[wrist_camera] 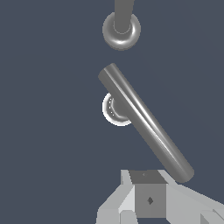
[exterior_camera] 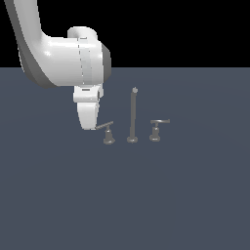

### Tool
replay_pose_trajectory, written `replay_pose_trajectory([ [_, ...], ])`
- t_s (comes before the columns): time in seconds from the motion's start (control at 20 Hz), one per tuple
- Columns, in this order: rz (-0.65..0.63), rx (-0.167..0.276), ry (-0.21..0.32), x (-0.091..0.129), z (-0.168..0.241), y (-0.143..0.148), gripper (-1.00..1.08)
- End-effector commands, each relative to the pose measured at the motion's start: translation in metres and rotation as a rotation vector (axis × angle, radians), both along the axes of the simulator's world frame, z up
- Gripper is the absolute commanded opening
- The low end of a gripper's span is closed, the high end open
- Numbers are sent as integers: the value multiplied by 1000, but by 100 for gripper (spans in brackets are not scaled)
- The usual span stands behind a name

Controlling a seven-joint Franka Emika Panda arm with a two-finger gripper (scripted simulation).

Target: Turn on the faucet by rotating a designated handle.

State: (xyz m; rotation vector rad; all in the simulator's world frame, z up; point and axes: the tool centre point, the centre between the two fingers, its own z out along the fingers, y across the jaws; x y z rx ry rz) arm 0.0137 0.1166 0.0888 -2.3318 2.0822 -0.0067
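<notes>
Faucet [exterior_camera: 132,117]: grey, three-piece, standing on the dark tabletop [exterior_camera: 146,195].

Spout rod [exterior_camera: 133,114]: tall, upright, central.

Handle [exterior_camera: 105,126]: T-lever on a flared base, at the exterior view's left of the rod; its bar [wrist_camera: 144,121] is tilted.

Second lever [exterior_camera: 157,129]: stepped base, at the exterior view's right, well apart from the arm.

Hand [exterior_camera: 93,127]: low, at the outer end of the bar, apparently touching it. Finger spread cannot be told; nothing visibly held.

Risk, judged: contact sits at the bar's very tip, so a push could slide off the rounded end and leave the handle barely turned.
</notes>
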Motion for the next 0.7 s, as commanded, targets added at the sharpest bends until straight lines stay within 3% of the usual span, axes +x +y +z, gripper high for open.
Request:
replay_pose_trajectory([
  [0.0,-13,-8,12,-11,0,-12,-100],
  [0.15,-12,-9,13,-18,0,-13,-100],
  [0.2,4,-2,10,-16,0,-2,-100],
  [0.65,-9,-7,13,-33,0,-42,-100],
])
